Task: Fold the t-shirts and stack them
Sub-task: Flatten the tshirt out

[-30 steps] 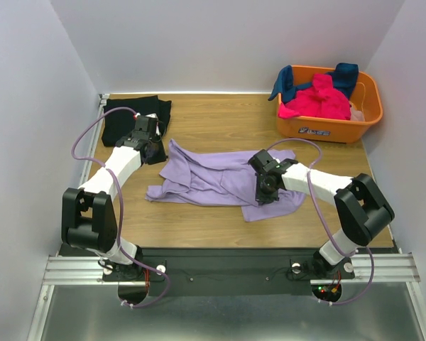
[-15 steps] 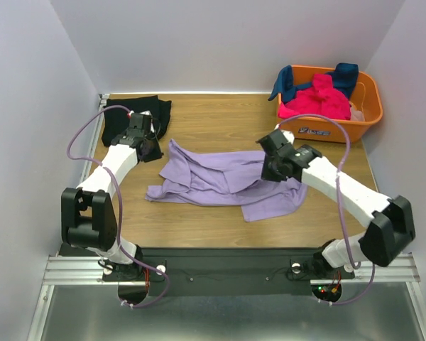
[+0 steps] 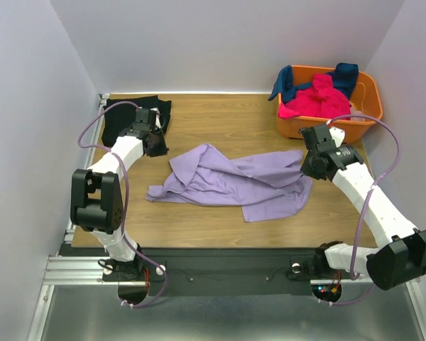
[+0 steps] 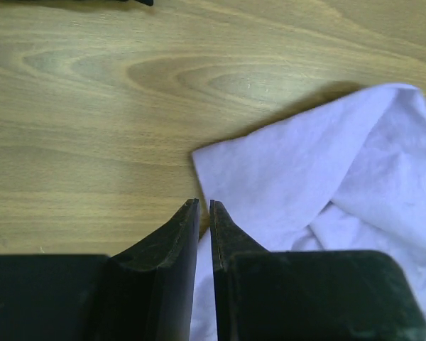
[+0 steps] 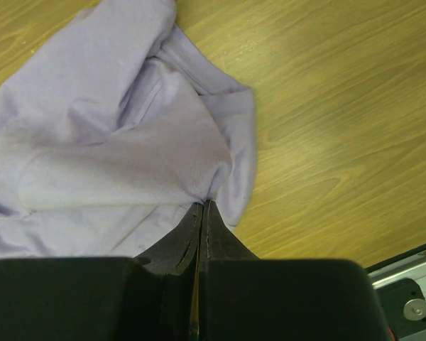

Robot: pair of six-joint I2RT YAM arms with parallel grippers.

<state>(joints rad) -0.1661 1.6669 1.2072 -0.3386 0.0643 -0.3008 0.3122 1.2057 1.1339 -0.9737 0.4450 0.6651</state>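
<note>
My left gripper (image 4: 204, 206) was slightly open, hovering just beside the left edge of the lavender t-shirt (image 3: 234, 181), and pale cloth showed in the gap behind the fingertips. My right gripper (image 5: 201, 204) had its fingers pressed together on a fold at the opposite, right-hand edge of that shirt, with the cloth bunching up to the tips. Between the two grippers the lavender t-shirt lay rumpled across the middle of the wooden worktop (image 3: 227, 121), creased and folded over itself rather than flat, with one flap reaching toward the near edge. In the far left corner, just beyond my left gripper, the black t-shirt (image 3: 124, 114) lay in a flat dark patch against the wall. In the far right corner stood the orange basket (image 3: 326, 130), apart from the lavender shirt. The hot-pink t-shirt (image 3: 316, 99) was heaped inside it, and the teal-blue t-shirt (image 3: 344, 73) lay behind the pink one, draping over the basket's far rim.
</note>
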